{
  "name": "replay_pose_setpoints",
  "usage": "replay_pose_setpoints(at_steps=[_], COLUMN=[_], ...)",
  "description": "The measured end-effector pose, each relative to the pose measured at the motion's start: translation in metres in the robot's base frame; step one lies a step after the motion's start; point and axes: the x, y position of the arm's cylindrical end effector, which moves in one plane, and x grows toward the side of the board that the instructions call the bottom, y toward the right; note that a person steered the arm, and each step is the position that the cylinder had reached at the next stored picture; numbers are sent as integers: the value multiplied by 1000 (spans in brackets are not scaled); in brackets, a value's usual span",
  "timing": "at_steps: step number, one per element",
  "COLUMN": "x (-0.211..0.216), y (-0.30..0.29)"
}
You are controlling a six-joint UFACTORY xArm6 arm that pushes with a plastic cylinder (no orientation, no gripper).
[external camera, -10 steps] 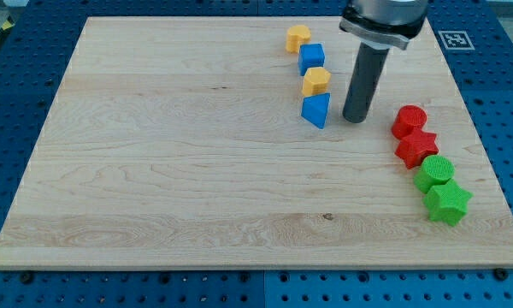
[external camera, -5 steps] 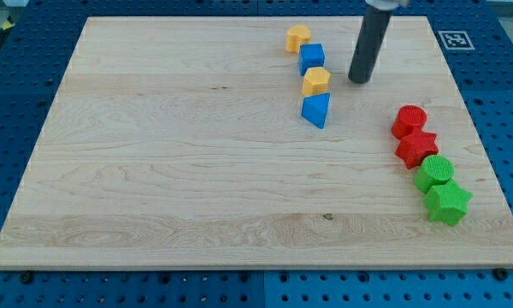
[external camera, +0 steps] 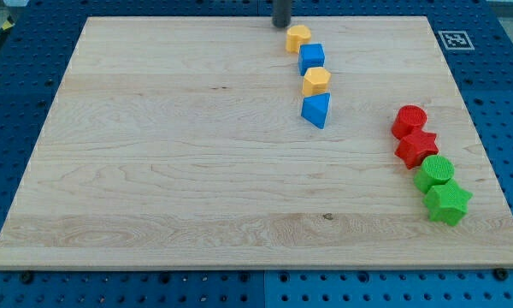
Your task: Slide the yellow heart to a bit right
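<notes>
The yellow heart [external camera: 297,38] lies near the board's top edge, at the head of a short column of blocks. My tip [external camera: 280,25] is at the view's top, just up and left of the yellow heart, close to it; whether it touches is unclear. Below the heart sit a blue cube [external camera: 311,58], a yellow hexagon [external camera: 315,81] and a blue triangle block [external camera: 316,109].
At the view's right a red cylinder [external camera: 409,121], a red star [external camera: 417,147], a green cylinder [external camera: 434,173] and a green star [external camera: 447,203] stand in a line. The wooden board [external camera: 154,154] lies on a blue pegboard table.
My tip has moved from right of the blue triangle block, up and to the left, to the board's top edge beside the yellow heart. No block has moved.
</notes>
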Motion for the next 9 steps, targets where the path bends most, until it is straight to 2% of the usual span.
replay_pose_setpoints(at_steps=[1,3,9], x=[2,37,37], y=[-2,-2,17])
